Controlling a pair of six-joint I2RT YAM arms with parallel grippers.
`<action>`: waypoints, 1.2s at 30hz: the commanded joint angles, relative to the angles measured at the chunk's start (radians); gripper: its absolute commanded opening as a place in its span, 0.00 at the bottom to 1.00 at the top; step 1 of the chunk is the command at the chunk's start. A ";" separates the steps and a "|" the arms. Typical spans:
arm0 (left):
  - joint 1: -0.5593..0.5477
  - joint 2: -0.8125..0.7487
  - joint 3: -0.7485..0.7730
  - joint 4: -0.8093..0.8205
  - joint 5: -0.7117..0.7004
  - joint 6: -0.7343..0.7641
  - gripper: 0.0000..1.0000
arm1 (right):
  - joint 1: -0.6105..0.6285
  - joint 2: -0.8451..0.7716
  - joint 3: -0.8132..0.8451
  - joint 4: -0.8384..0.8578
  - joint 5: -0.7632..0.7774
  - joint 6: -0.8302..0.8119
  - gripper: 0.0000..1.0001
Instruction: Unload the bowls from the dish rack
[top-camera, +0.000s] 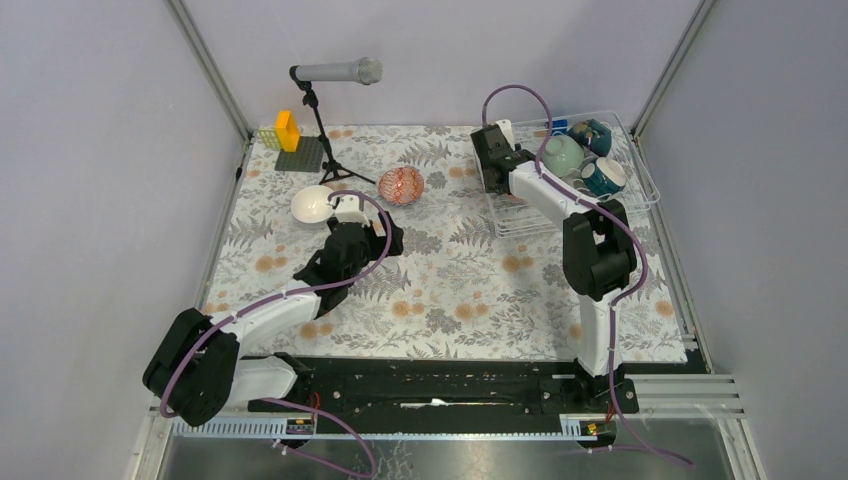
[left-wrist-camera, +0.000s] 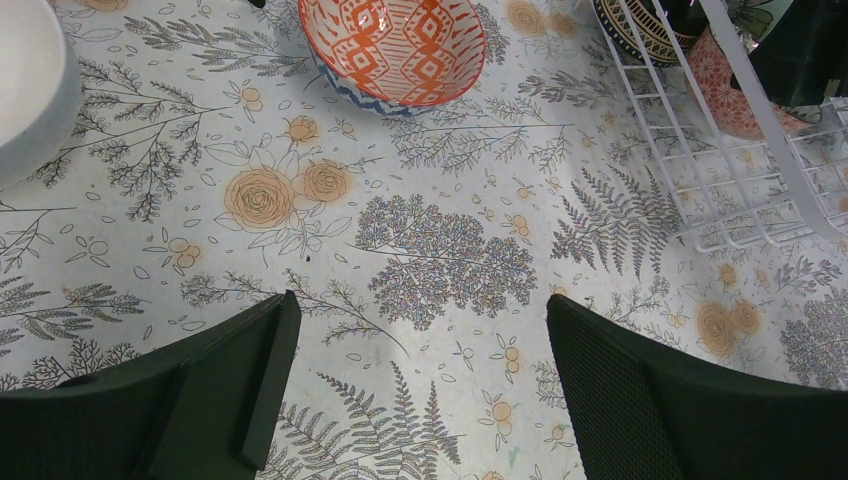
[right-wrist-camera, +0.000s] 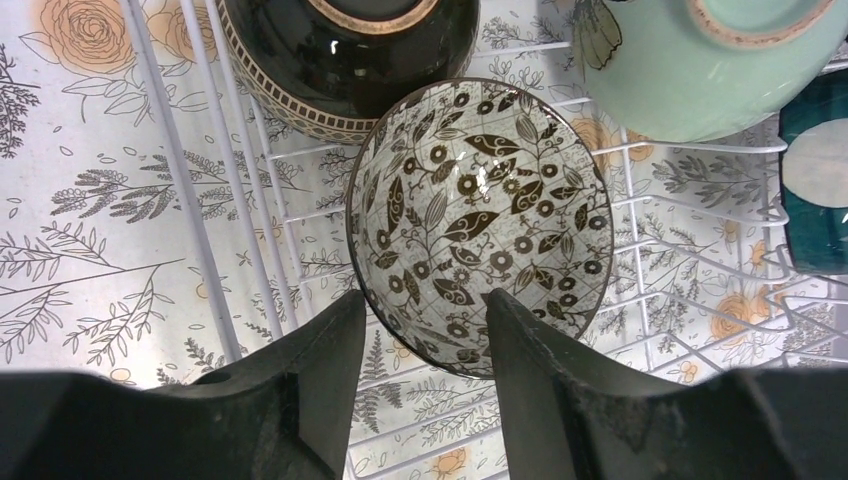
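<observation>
Right gripper (right-wrist-camera: 425, 312), jaws part-open, straddles grey floral bowl (right-wrist-camera: 480, 200) rim in dish rack (right-wrist-camera: 200, 150) for lifting; left gripper (left-wrist-camera: 420, 312) wide, idle

Right side is tight. The grey floral bowl (right-wrist-camera: 480, 225) stands on edge in the dish rack (right-wrist-camera: 190, 200), its lower rim between the right fingers (right-wrist-camera: 320, 380). The dark bowl (right-wrist-camera: 350, 50) is just behind it, the mint bowl (right-wrist-camera: 710, 60) and teal bowl (right-wrist-camera: 815, 190) crowd one flank, and rack wires run underneath.

Left side: bare desk (left-wrist-camera: 420, 260) between the wide-apart left fingers (left-wrist-camera: 640, 400). The orange patterned bowl (left-wrist-camera: 400, 45) is ahead, with the white bowl (left-wrist-camera: 25, 90) and the rack corner on either side.
</observation>
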 joint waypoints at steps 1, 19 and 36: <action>-0.002 -0.012 0.027 0.036 0.015 0.009 0.99 | -0.007 -0.017 -0.011 0.003 -0.035 0.028 0.54; -0.001 0.005 0.032 0.041 0.031 0.012 0.99 | -0.012 -0.040 -0.024 0.002 0.016 0.043 0.00; -0.002 0.002 0.031 0.041 0.037 0.012 0.99 | -0.026 -0.016 -0.012 0.002 0.011 0.052 0.54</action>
